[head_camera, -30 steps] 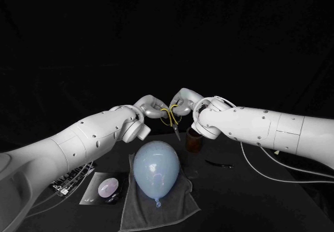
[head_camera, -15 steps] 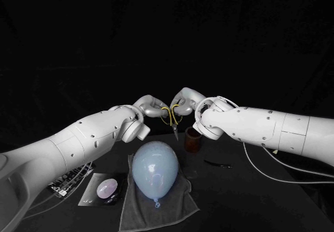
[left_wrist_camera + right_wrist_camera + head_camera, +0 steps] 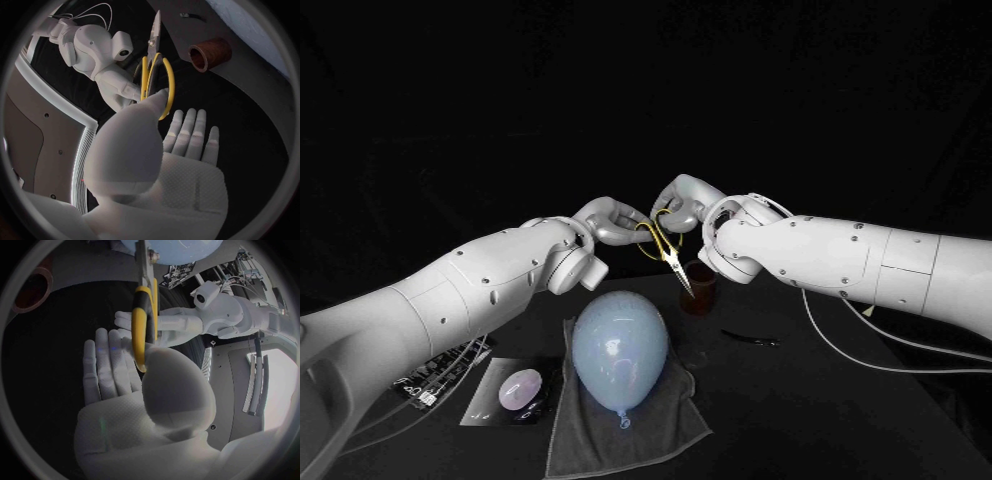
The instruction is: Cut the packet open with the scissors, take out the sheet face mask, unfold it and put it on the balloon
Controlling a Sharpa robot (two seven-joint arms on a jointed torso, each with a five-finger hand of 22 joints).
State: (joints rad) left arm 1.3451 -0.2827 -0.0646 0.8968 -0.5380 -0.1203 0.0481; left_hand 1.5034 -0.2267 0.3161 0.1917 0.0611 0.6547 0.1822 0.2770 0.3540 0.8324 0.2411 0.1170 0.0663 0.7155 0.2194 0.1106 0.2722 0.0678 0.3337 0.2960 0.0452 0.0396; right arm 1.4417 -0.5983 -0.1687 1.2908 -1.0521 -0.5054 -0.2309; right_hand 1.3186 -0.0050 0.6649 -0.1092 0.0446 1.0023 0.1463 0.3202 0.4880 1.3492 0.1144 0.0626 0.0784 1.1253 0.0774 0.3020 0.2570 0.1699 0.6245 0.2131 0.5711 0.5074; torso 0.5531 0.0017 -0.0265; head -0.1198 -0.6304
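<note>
Both raised | L hand (image 3: pixel 607 222) + R hand (image 3: pixel 684 200) seem gripping scissors (image 3: pixel 664 243) | blades down

scissors (image 3: pixel 154 60) (yellow loops) | left hand (image 3: pixel 169 165) thumb on loop | right hand (image 3: pixel 122 87) grips handles

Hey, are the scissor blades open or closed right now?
Closed. In the left wrist view the blades of the scissors lie together as one narrow point, with no gap between them.

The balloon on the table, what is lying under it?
A grey cloth lies under the balloon, spread on the black table. The balloon covers the cloth's middle, so anything there is hidden.
</note>
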